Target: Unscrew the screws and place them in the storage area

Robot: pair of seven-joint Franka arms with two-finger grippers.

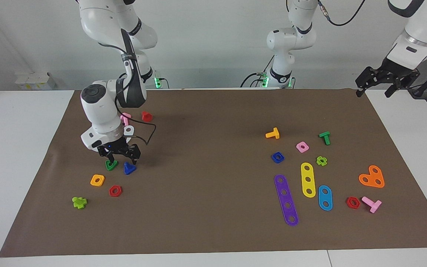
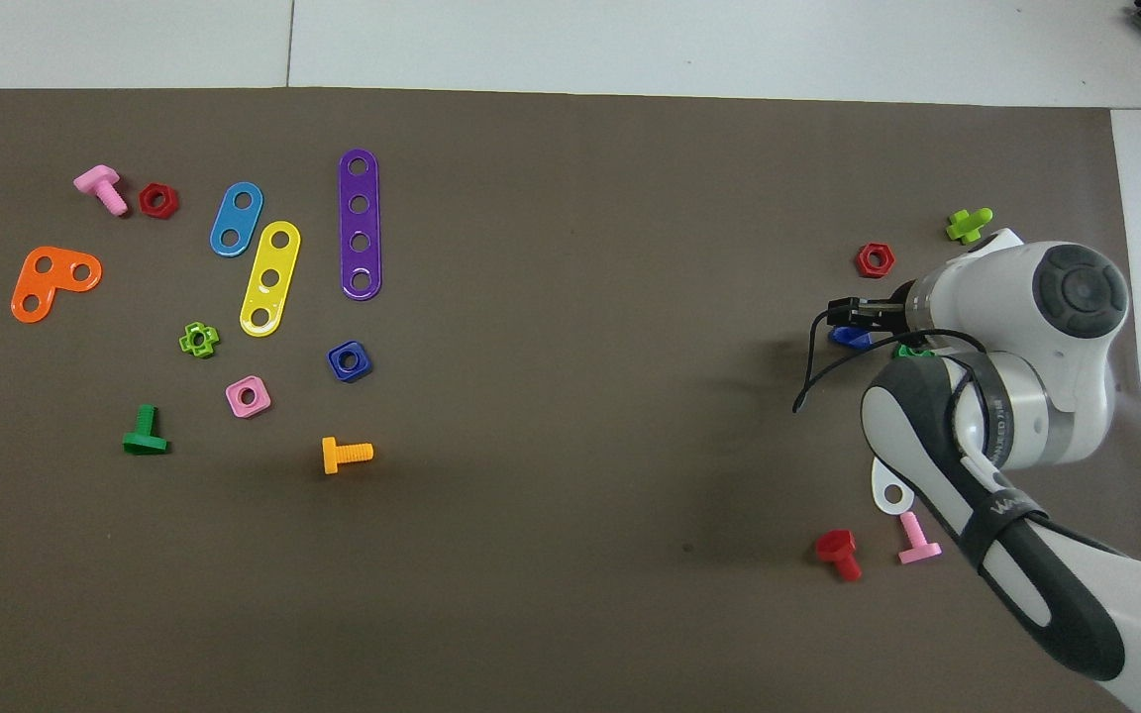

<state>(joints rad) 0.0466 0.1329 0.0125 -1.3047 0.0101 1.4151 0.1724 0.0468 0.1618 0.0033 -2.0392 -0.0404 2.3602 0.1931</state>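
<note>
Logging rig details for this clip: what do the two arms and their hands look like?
Both arms are glossy white with rounded housings and dark grey joint bands. The right arm has a dark round cap on its wrist, a black sleeve with white lettering, a thin black cable looping beside it and a white tab. Its right hand is black, as is the left hand. Green lights glow at both bases.

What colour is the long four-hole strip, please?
The four-hole strip is purple; overhead view shows it best.

My two arms are glossy white with rounded joints and dark grey caps; the right arm (image 1: 98,107) carries a black forearm sleeve with white lettering and a loose black cable. Both end in black grippers, and green lights glow at the bases.
</note>
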